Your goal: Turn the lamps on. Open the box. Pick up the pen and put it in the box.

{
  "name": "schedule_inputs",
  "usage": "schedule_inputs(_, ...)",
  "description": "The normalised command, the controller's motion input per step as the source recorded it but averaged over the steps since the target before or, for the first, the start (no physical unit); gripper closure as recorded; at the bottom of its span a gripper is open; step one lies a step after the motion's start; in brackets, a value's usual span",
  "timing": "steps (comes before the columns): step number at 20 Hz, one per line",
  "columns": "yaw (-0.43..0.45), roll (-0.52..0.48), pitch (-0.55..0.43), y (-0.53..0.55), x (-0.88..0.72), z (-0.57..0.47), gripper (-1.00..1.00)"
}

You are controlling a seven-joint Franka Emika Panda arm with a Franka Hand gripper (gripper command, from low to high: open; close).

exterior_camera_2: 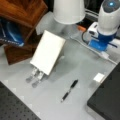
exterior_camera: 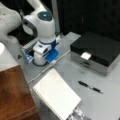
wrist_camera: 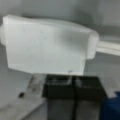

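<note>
My gripper (exterior_camera: pixel 51 60) points down at the table's back, its tip on a white switch block (wrist_camera: pixel 47 47) of the white cable (exterior_camera_2: pixel 85 45). In the wrist view the two dark fingers (wrist_camera: pixel 60 97) stand pressed together just below that block. The lamp's cream shade (exterior_camera_2: pixel 68 10) stands at a front view's top, and I cannot tell whether it is lit. The box (exterior_camera: pixel 97 50) sits shut, black lid down, white tab (exterior_camera: pixel 85 55) in front. The pen (exterior_camera: pixel 90 87) lies alone on the grey table between box and notebook, also in a front view (exterior_camera_2: pixel 69 90).
A white spiral notebook (exterior_camera: pixel 56 96) leans on a metal stand (exterior_camera_2: pixel 35 77) to the left of the pen. A brown wooden shelf (exterior_camera: pixel 15 92) with a blue book (exterior_camera_2: pixel 10 35) stands beside it. The box's corner (exterior_camera_2: pixel 107 100) fills a front view's bottom right.
</note>
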Motion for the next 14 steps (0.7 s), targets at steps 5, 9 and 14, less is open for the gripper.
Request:
schedule_inputs(5, 0.074, 0.111, -0.456, -0.18, -0.57, -0.45, 1.0)
schedule_inputs(9, 0.06, 0.114, -0.456, -0.18, -0.62, -0.38, 1.0)
schedule_inputs(14, 0.038, 0.114, -0.455, -0.15, -0.7, -0.4, 1.0)
